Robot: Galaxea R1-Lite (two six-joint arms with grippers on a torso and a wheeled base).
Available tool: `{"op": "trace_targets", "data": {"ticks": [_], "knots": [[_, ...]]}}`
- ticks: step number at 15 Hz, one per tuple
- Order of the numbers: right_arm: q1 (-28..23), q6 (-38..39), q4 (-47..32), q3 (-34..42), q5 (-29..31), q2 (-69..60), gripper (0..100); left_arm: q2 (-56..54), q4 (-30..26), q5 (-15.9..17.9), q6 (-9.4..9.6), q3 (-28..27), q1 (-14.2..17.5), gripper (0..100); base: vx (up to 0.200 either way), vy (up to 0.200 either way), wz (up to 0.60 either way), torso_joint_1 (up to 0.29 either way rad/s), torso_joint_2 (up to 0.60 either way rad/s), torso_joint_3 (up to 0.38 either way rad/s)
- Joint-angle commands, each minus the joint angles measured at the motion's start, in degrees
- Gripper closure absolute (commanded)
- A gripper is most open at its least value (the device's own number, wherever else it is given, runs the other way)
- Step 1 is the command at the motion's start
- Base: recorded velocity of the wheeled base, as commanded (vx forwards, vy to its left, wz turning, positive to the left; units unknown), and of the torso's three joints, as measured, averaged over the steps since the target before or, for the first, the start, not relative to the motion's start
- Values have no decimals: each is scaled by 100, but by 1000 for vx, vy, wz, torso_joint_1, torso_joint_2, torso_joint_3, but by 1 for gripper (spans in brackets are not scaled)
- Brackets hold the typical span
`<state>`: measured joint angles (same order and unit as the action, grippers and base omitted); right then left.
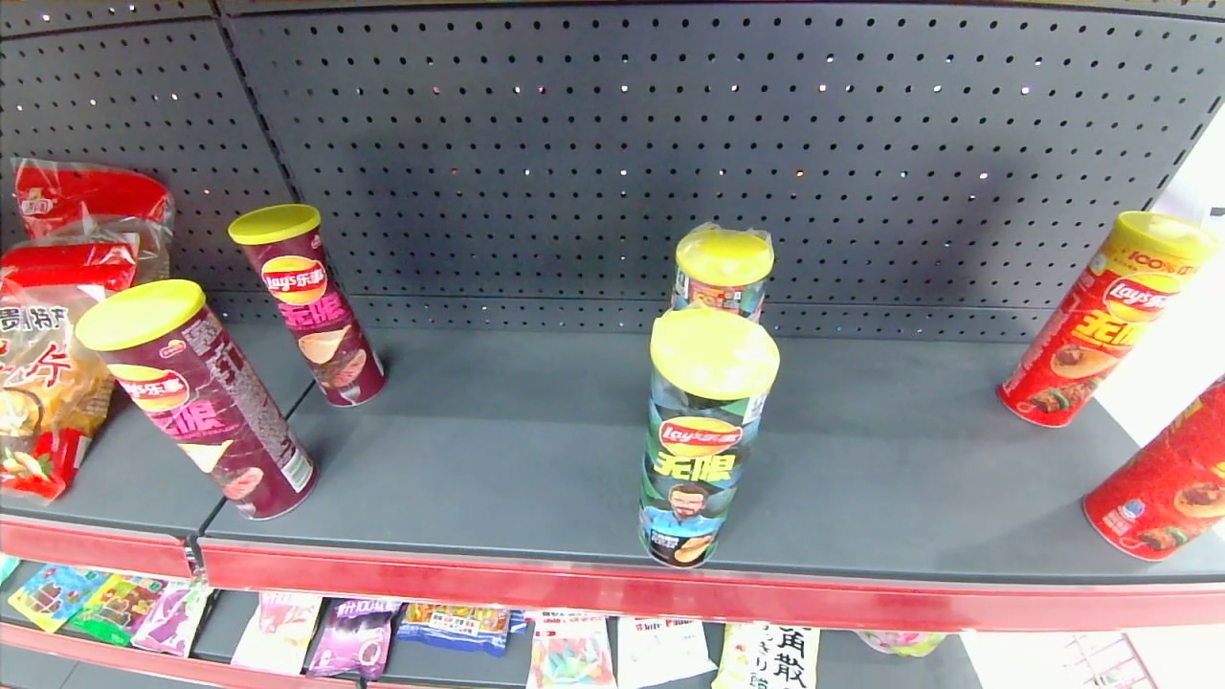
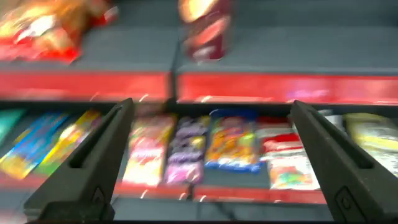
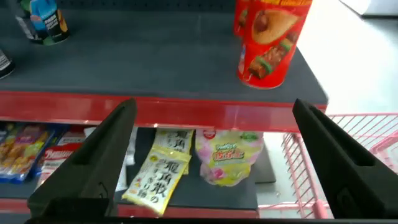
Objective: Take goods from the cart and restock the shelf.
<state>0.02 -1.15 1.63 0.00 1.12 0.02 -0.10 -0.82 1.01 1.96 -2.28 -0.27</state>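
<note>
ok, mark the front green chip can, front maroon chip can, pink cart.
front green cardboard chip can [image 1: 699, 450], head view, label middle.
front maroon cardboard chip can [image 1: 206, 411], head view, label middle.
pink wire cart [image 3: 364, 116], right wrist view, top rail.

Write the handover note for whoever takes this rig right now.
Left tool: open, empty, in front of the shelf.
Right tool: open, empty, by the shelf's right end, with the cart beyond it.
Done: six cans stand on the shelf, purple cans on the left, green cans in the middle, red cans on the right.
To do: fetch more goods from the cart; what it holds is out of sight.
</note>
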Motion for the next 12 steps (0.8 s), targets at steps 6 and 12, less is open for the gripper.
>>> {"op": "trace_targets", "data": {"ticks": [6, 12], "knots": [[6, 202, -172, 0, 116, -2, 0, 10, 82, -242, -170, 228, 0, 0, 0, 0, 0, 0, 0, 0], [6, 97, -172, 0, 55, -2, 0, 10, 82, -233, -170, 228, 0, 0, 0, 0, 0, 0, 0, 0]]}}
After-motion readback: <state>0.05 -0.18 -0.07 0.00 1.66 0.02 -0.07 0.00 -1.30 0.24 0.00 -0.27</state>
